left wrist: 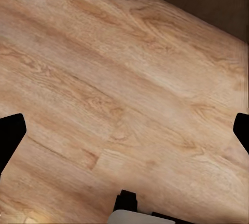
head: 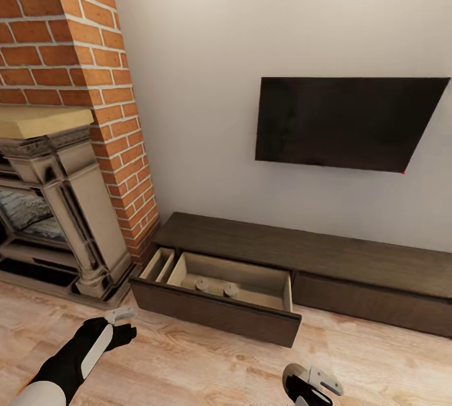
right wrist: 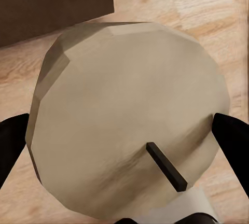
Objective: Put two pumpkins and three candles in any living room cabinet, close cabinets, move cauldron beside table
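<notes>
While the left tool (head: 123,324) hangs spread and empty over the pale wood floor (left wrist: 104,79), the right tool (right wrist: 124,141) grips a round beige candle (right wrist: 129,125). Two more beige candles (head: 216,287) lie in the long dark-brown cabinet's (head: 314,249) pulled-out drawer (head: 213,312). No writing is legible.

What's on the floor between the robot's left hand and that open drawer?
Nothing: in the head view, bare wooden floor separates the left hand from the open drawer of the cabinet.

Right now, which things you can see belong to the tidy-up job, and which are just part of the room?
Job things:
- cabinet, one drawer pulled open
- two candles lying in that drawer
- third candle between the right gripper fingers
- left gripper, open over bare floor

Just the room:
- wall television
- fireplace surround
- brick chimney
- wooden floor
</notes>
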{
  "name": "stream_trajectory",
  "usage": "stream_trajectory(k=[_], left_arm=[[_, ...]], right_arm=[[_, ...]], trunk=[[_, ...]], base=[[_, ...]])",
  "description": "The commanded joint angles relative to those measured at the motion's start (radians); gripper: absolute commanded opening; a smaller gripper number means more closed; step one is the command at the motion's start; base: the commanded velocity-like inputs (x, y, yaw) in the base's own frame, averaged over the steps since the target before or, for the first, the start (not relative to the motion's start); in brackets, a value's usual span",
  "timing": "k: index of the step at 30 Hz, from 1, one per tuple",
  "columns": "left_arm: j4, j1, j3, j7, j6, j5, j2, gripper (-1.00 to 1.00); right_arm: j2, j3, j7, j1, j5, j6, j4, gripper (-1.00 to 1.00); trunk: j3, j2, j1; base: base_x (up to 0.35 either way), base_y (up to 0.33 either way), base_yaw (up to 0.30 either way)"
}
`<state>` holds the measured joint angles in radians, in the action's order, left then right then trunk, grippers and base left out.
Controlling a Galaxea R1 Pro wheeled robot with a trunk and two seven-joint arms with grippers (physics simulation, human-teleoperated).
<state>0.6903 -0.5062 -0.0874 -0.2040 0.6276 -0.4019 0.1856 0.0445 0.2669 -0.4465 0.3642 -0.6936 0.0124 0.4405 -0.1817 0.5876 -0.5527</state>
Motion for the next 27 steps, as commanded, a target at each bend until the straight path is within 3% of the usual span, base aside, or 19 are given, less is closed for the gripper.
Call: stream_trajectory(k=[1,18,27], left_arm=[[0.0,0.0,0.0,0.0,0.0,0.0,0.0,1.0],[0.0,0.0,0.0,0.0,0.0,0.0,0.0,1.0],[0.0,0.0,0.0,0.0,0.0,0.0,0.0,1.0]], right_arm=[[0.0,0.0,0.002,0.0,0.0,0.0,0.0,-1.0],[0.0,0.0,0.001,0.0,0.0,0.003,0.0,-1.0],[0.004,0.001,0.002,0.0,0.005,-0.008,0.003,-1.0]], trunk=[[0.0,0.0,0.0],[-0.014,0.0,0.0],[-0.02,0.0,0.0]], base=[[0.0,0.126,-0.28],[0.003,0.248,-0.266],[0.184,0.193,-0.146]])
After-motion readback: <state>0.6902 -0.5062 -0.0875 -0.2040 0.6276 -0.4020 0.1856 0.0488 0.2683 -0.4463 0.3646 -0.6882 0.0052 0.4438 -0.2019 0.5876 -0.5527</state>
